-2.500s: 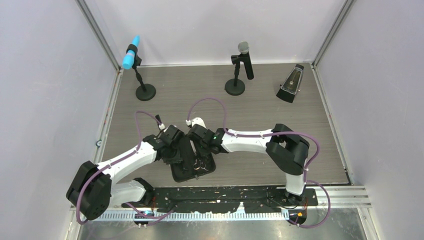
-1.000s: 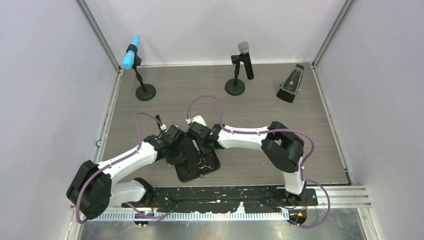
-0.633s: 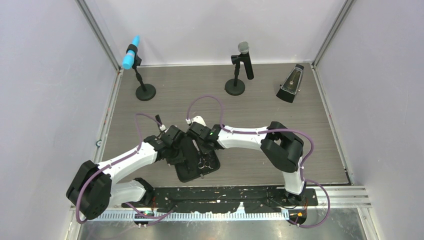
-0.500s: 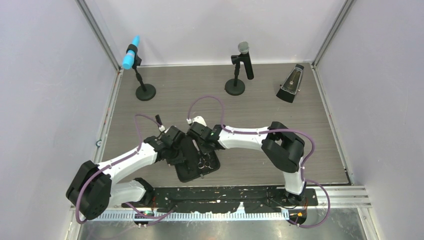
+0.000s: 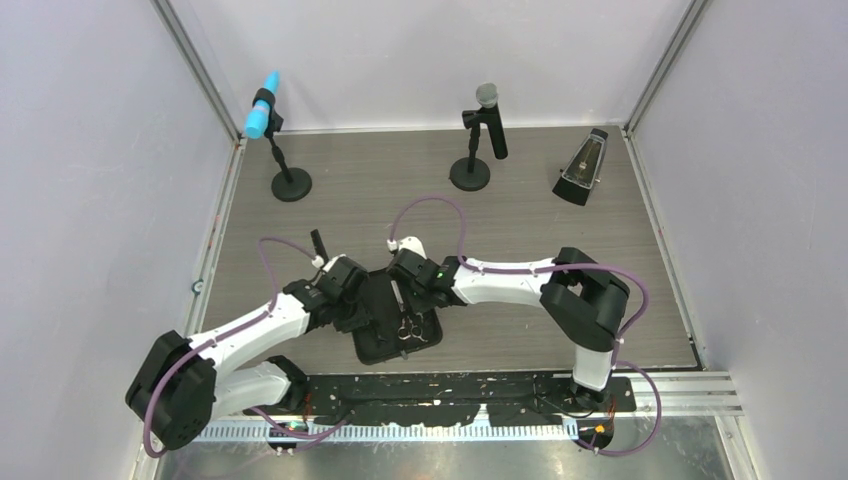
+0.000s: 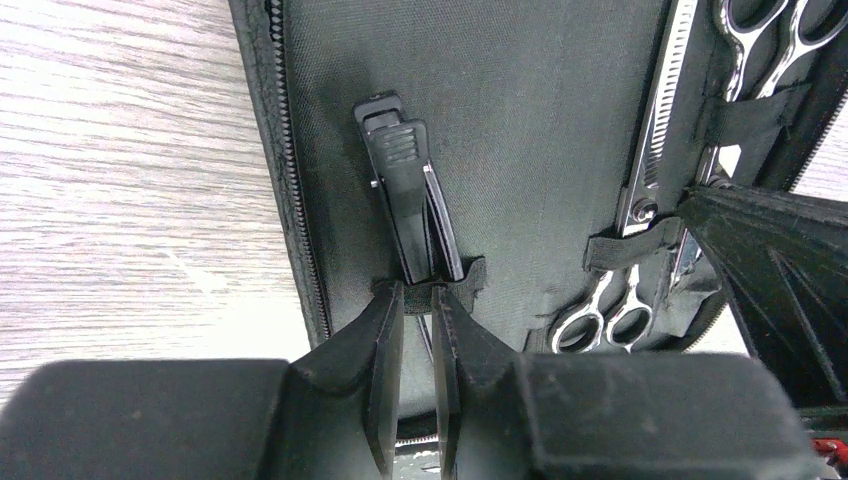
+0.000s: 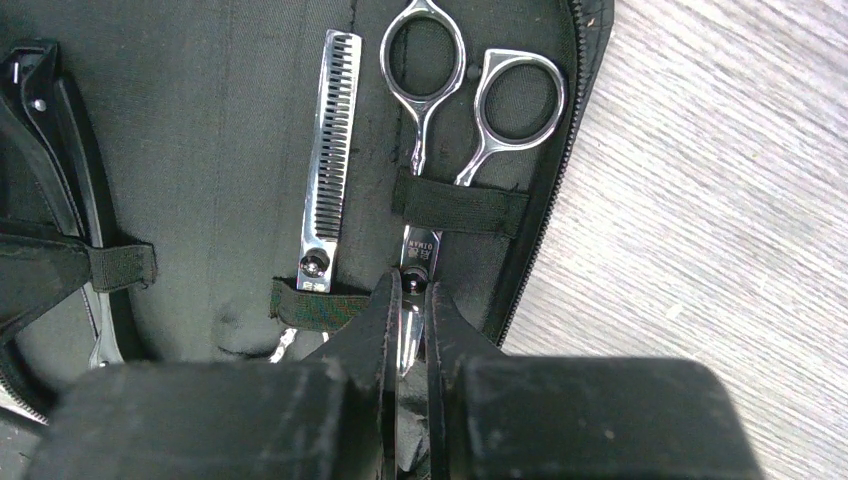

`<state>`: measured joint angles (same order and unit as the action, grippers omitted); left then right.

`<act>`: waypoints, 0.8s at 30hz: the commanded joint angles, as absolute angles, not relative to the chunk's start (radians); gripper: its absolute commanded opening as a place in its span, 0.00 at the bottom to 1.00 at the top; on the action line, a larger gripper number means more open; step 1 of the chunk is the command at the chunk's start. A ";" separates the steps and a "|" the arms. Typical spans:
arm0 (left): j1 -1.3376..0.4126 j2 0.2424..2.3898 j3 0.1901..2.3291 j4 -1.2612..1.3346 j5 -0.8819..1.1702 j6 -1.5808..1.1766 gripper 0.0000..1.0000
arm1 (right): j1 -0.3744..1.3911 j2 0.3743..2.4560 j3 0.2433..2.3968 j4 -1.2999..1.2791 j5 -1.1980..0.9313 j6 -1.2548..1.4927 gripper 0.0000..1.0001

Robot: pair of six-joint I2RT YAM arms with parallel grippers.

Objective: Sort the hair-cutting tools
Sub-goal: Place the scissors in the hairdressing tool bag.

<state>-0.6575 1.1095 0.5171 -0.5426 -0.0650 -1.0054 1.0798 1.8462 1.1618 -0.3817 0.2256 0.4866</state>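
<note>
The black zip case (image 5: 378, 345) lies open near the front. In the left wrist view two black hair clips (image 6: 405, 190) lie stacked under an elastic strap (image 6: 470, 275). My left gripper (image 6: 418, 298) is nearly shut around their thin ends at that strap. In the right wrist view one silver pair of scissors (image 7: 470, 85) sits under a strap (image 7: 460, 205), and my right gripper (image 7: 410, 290) is shut on its blade. The toothed blade of the second scissors (image 7: 325, 160) lies beside it. From above, the left gripper (image 5: 358, 312) and the right gripper (image 5: 408, 298) both hang over the case. No black comb shows.
A microphone with a blue head (image 5: 262, 118) stands at the back left and a grey-headed one (image 5: 487, 120) at the back centre, both on round bases. A dark metronome (image 5: 582, 168) stands at the back right. Bare wood table (image 5: 520, 220) lies behind the case.
The case has shifted a little. Both arms have shifted position only slightly, while both grippers stayed over the case.
</note>
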 commanded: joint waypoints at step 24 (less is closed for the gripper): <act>-0.472 1.349 0.952 -0.658 -0.199 -0.613 0.83 | 0.843 1.106 0.724 -0.212 0.200 0.472 0.51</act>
